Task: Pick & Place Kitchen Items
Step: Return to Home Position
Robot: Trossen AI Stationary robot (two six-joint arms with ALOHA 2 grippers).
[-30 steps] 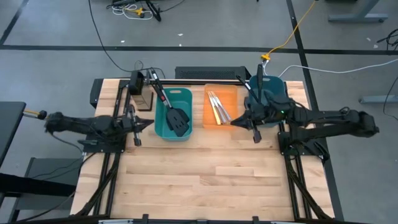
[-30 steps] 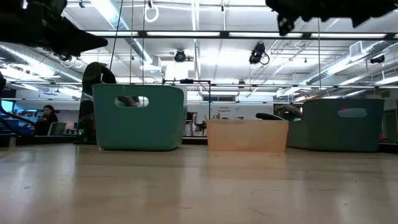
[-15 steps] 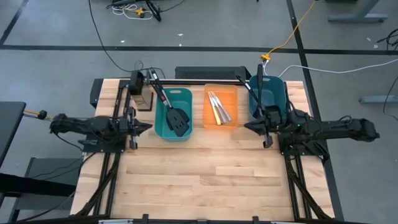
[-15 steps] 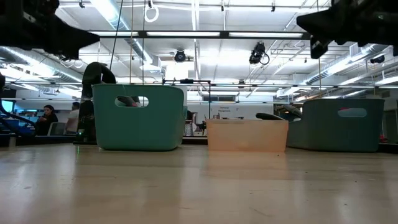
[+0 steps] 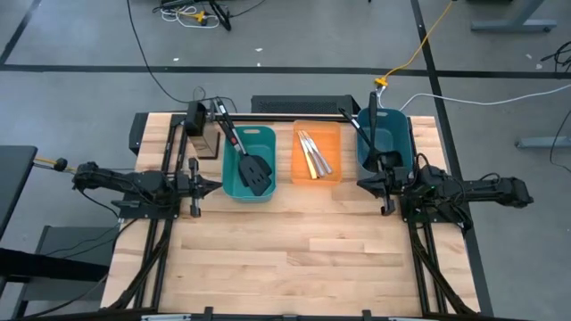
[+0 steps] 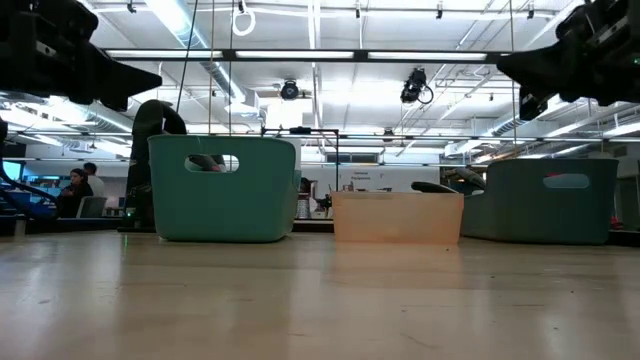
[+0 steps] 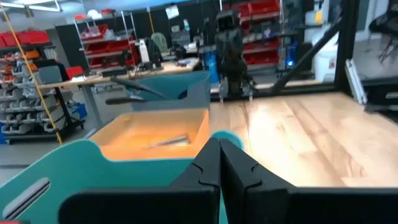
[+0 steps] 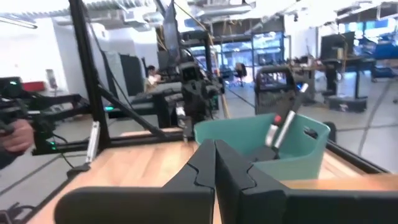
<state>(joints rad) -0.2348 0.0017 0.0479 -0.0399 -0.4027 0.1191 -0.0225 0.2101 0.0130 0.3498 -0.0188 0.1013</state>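
Two black slotted spatulas [image 5: 253, 169] with red-marked handles [image 8: 278, 126] lie in the left teal bin [image 5: 234, 183], their handles leaning over its far rim. Silver knives [image 5: 314, 153] lie in the orange bin [image 5: 332, 134]. Black ladles rest in the right teal bin [image 5: 403, 134], one handle [image 5: 372, 111] sticking out over the far rim. My left gripper [image 5: 217, 185] is shut and empty, held above the table left of the left teal bin. My right gripper [image 5: 361, 185] is shut and empty, near the right teal bin's near corner. The shut fingers also show in the wrist views [image 7: 219, 163] [image 8: 214, 160].
The three bins stand in a row along the table's far half. A black box [image 5: 207, 141] stands at the far left by the left teal bin. The near half of the wooden table [image 5: 285, 259] is bare. People show in the room behind.
My right gripper has drawn back from the orange bin's near right corner toward the table's right edge and come down somewhat, staying shut and empty. The bins and utensils have not moved.
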